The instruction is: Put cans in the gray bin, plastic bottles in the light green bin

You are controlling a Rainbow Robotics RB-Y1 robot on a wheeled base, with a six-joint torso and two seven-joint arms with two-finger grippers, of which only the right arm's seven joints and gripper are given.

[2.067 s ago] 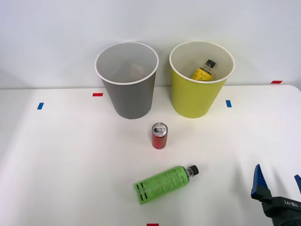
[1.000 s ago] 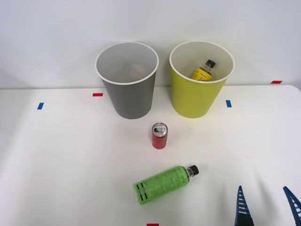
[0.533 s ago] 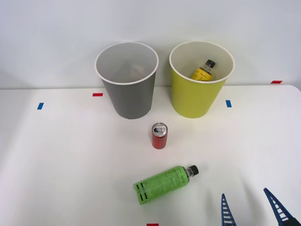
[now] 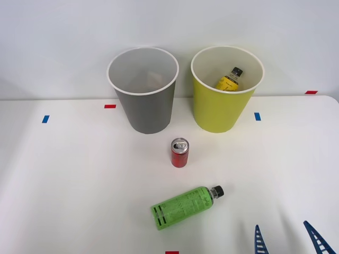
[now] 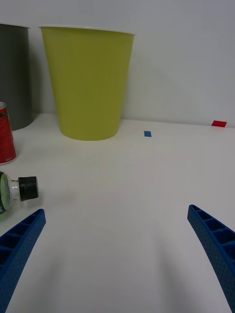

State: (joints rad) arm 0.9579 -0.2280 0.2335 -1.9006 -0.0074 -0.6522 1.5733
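1. The right arm's jaws (image 4: 288, 241) stood wide apart with nothing between them; in the front view the two blue ribbed fingers (image 4: 258, 241) poked up at the near right edge of the white desk (image 4: 79, 185), and in the wrist view they sat at the two lower corners over bare desk.
2. Nearest the jaws lay the green-labelled bottle (image 4: 183, 207), on its side on the desk to their left, its black cap (image 4: 217, 191) pointing toward the robot's right and away from the robot. In the wrist view the cap (image 5: 28, 188) lay just beyond one finger, not touching it.
3. Farther out stood the red can (image 4: 179, 153), upright on the desk, apart from the bottle and in front of the gap between the two bins. It showed at the edge of the wrist view (image 5: 6, 139).
4. At the back of the desk the gray bin (image 4: 143, 90) stood upright on the left and the light green bin (image 4: 226, 88) upright on the right, close beside each other but not touching.
5. The yellow-labelled bottle (image 4: 229, 80) leaned inside the light green bin, black cap uppermost.
6. Small blue tape marks (image 4: 257, 116) and red tape marks (image 4: 109, 106) were stuck to the desk.
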